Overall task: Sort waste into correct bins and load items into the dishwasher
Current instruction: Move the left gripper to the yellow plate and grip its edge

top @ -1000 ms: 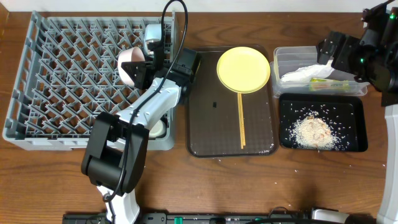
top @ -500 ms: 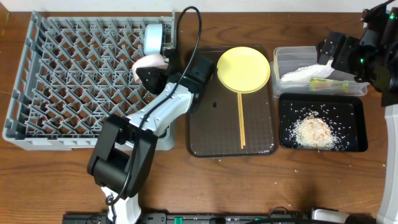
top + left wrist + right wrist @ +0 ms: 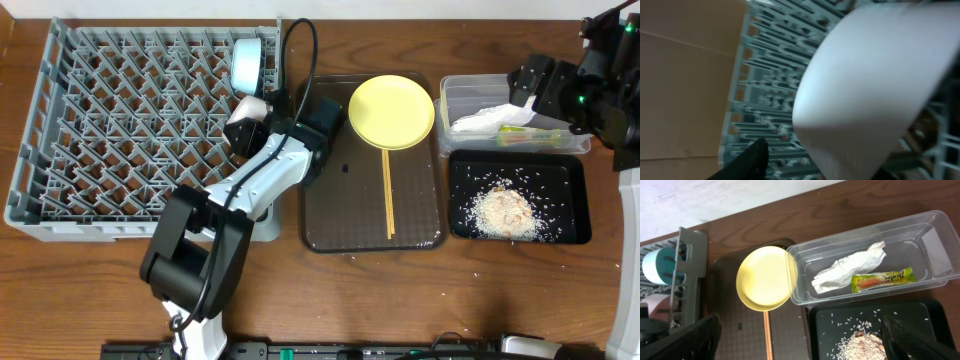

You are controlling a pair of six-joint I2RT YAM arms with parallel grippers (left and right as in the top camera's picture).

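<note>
My left gripper (image 3: pixel 246 127) is opening to let go of the white bowl (image 3: pixel 250 106), set on edge in the right side of the grey dish rack (image 3: pixel 110 120). The bowl fills the left wrist view (image 3: pixel 875 85). The light blue bowl (image 3: pixel 245 62) stands in the rack's back right corner. The yellow plate (image 3: pixel 391 110) and the chopsticks (image 3: pixel 387 195) lie on the brown tray (image 3: pixel 340 215). The clear tub (image 3: pixel 460 92) holds the napkin (image 3: pixel 850 267) and snack wrapper (image 3: pixel 882 278). Rice (image 3: pixel 505 212) lies in the black tray (image 3: pixel 570 175). My right gripper (image 3: pixel 535 85) is open and empty above the tub. The small cup is hidden.
The rack takes up the left half of the table, the brown tray the middle, and the two bins the right. A few rice grains lie on the wood beside the black tray. The left arm's cable loops over the rack's right rim.
My left gripper has carried the white bowl to the right, from over the rack's pegs to its right side, and turned it on edge. The right arm has not moved.
</note>
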